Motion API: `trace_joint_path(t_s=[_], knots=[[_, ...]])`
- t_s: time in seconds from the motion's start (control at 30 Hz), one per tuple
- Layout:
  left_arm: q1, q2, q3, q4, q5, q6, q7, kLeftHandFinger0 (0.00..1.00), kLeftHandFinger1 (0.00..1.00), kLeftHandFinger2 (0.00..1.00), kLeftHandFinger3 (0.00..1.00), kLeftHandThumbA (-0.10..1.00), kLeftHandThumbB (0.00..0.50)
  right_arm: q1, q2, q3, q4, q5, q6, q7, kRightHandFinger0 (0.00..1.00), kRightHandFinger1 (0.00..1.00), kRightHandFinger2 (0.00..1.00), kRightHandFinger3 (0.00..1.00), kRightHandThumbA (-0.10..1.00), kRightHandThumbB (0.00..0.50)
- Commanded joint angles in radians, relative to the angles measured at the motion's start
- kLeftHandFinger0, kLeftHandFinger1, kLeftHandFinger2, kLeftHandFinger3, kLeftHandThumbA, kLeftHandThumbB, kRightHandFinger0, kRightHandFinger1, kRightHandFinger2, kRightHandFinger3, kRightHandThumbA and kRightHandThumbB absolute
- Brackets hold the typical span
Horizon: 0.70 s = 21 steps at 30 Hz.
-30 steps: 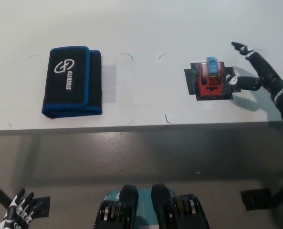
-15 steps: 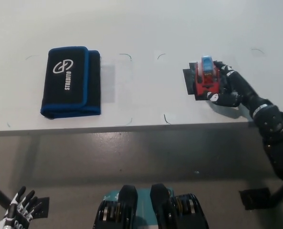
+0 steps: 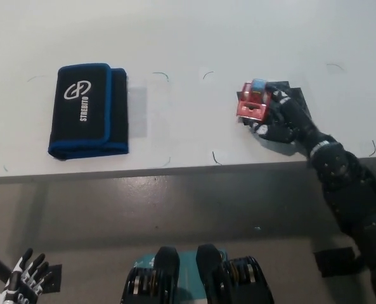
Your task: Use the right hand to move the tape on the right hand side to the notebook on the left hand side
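Head view. White worktop fills the upper half of the frame; its front edge runs across the middle, with grey floor below.

Right hand, black, sits at centre right of the frame on the worktop, the arm entering from the lower right corner. Its fingers are wrapped around the tape dispenser, a small red body with a blue tape roll on top. Grasp reads as closed on the dispenser: fingers over the right side and top, thumb at the lower edge. The dispenser is tilted, its lower end pointing down and left. Whether its base touches the worktop or is lifted clear, I cannot tell. A black patch shows on the worktop just behind the hand, upper right of the dispenser, mostly covered by the fingers.

Notebook, black with a blue border and a white logo and lettering, lies flat at upper left of the frame, well apart from the dispenser. It is near the front edge of the worktop. Thin dark corner marks are drawn on the worktop between notebook and dispenser.

Left hand, white, hangs at the lower left corner of the frame, below the worktop level, fingers spread apart and holding nothing.
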Motion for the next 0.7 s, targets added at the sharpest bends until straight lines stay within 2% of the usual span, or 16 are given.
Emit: trace_joint_path(t_s=[0.0, 0.1, 0.13, 0.27, 0.37, 0.43, 0.5, 0.53, 0.57, 0.6, 0.67], knots=[[-0.002, 0.005, -0.006, -0.022, -0.011, -0.018, -0.009, 1.00, 1.00, 1.00, 1.00, 0.89, 0.262, -0.129, 0.086, 0.016, 0.046, 0.008, -0.063, -0.024, 1.00, 1.00, 1.00, 1.00, 0.67, 0.194], [-0.008, 0.009, -0.014, -0.026, 0.001, -0.008, -0.008, 1.00, 1.00, 1.00, 1.00, 0.90, 0.265, -0.174, 0.119, 0.019, 0.077, 0.003, -0.045, -0.031, 1.00, 1.00, 1.00, 1.00, 0.71, 0.203], [-0.011, 0.009, -0.017, -0.026, -0.001, -0.005, -0.008, 1.00, 1.00, 1.00, 1.00, 0.90, 0.266, -0.194, 0.137, 0.009, 0.092, 0.016, -0.043, -0.034, 1.00, 1.00, 1.00, 1.00, 0.68, 0.225], [-0.013, 0.014, -0.023, -0.027, -0.001, -0.006, -0.012, 1.00, 1.00, 1.00, 1.00, 0.89, 0.258, -0.243, 0.199, -0.011, 0.118, 0.051, -0.093, -0.004, 1.00, 1.00, 1.00, 1.00, 0.59, 0.201], [-0.015, 0.019, -0.025, -0.034, -0.003, 0.000, -0.011, 1.00, 1.00, 1.00, 1.00, 0.89, 0.253, -0.270, 0.236, 0.026, 0.121, 0.004, -0.075, -0.045, 1.00, 1.00, 1.00, 1.00, 0.65, 0.242], [-0.017, 0.022, -0.027, -0.034, -0.004, 0.002, -0.013, 1.00, 1.00, 1.00, 1.00, 0.89, 0.257, -0.270, 0.243, 0.024, 0.122, 0.009, -0.071, -0.047, 1.00, 1.00, 1.00, 1.00, 0.64, 0.241], [-0.016, 0.027, -0.028, -0.037, -0.005, 0.003, -0.014, 1.00, 1.00, 1.00, 1.00, 0.89, 0.262, -0.276, 0.258, 0.040, 0.130, -0.006, -0.072, -0.059, 1.00, 1.00, 1.00, 1.00, 0.69, 0.249], [-0.016, 0.028, -0.028, -0.039, -0.007, 0.003, -0.015, 1.00, 1.00, 1.00, 1.00, 0.89, 0.255, -0.276, 0.263, 0.045, 0.130, -0.010, -0.070, -0.064, 0.92, 0.96, 1.00, 1.00, 0.71, 0.264], [-0.016, 0.026, -0.028, -0.041, -0.007, 0.005, -0.013, 1.00, 1.00, 1.00, 1.00, 0.89, 0.260, -0.275, 0.266, 0.048, 0.131, -0.011, -0.068, -0.066, 0.88, 1.00, 1.00, 1.00, 0.71, 0.265], [-0.015, 0.025, -0.030, -0.044, -0.007, 0.009, -0.010, 1.00, 1.00, 1.00, 1.00, 0.88, 0.260, -0.274, 0.268, 0.051, 0.136, -0.012, -0.069, -0.066, 1.00, 1.00, 1.00, 1.00, 0.70, 0.260], [-0.012, 0.028, -0.032, -0.043, -0.009, 0.010, -0.015, 1.00, 1.00, 1.00, 1.00, 0.88, 0.254, -0.264, 0.271, 0.056, 0.136, -0.014, -0.072, -0.067, 1.00, 1.00, 1.00, 1.00, 0.71, 0.258]])
